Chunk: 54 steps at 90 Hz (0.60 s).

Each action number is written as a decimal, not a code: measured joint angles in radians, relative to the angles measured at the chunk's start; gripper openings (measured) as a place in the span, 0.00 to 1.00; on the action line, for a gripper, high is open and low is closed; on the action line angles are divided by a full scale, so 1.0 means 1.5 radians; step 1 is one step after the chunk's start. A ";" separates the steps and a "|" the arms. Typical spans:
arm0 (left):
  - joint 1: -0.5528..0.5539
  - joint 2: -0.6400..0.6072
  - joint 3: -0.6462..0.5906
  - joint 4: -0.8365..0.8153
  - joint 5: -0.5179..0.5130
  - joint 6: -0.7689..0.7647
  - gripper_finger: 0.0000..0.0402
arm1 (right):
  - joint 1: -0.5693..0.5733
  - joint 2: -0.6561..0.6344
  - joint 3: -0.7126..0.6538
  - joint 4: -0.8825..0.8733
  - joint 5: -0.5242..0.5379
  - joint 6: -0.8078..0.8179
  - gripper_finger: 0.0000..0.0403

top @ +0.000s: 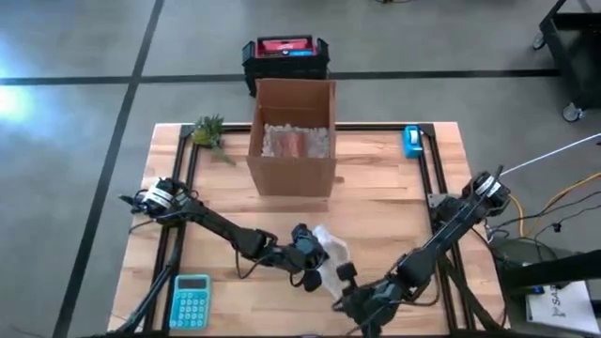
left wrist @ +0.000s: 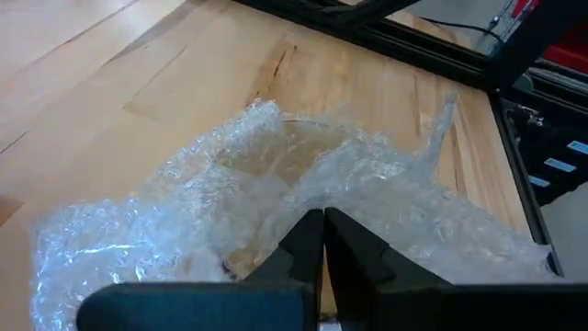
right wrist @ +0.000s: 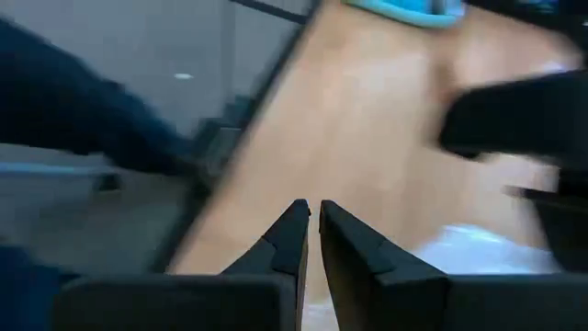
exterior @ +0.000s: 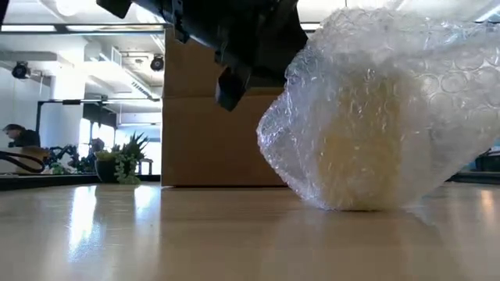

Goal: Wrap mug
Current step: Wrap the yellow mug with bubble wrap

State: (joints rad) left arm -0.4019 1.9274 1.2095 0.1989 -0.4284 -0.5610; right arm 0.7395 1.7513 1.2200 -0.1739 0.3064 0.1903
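Low view: mug (exterior: 355,160) fully sheathed in bubble wrap (exterior: 406,70) on desk (exterior: 156,234); wrap loose, unsecured. Left gripper (left wrist: 323,221) and right gripper (right wrist: 314,213) both closed, empty.

two dark jointed arms, black tapered fingers, trailing cables.

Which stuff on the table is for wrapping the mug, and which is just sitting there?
For the job:
clear bubble wrap bundled around the pale mug
left gripper
right gripper

Just sitting there:
brown cardboard box
teal calculator
small green plant
blue tape dispenser
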 joint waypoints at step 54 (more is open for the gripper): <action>0.001 0.000 0.000 0.001 0.000 -0.005 0.00 | -0.038 0.045 0.114 -0.360 0.265 0.046 0.05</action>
State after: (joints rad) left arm -0.4011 1.9274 1.2095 0.2012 -0.4286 -0.5678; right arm 0.6822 1.8187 1.3908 -0.7135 0.7043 0.2593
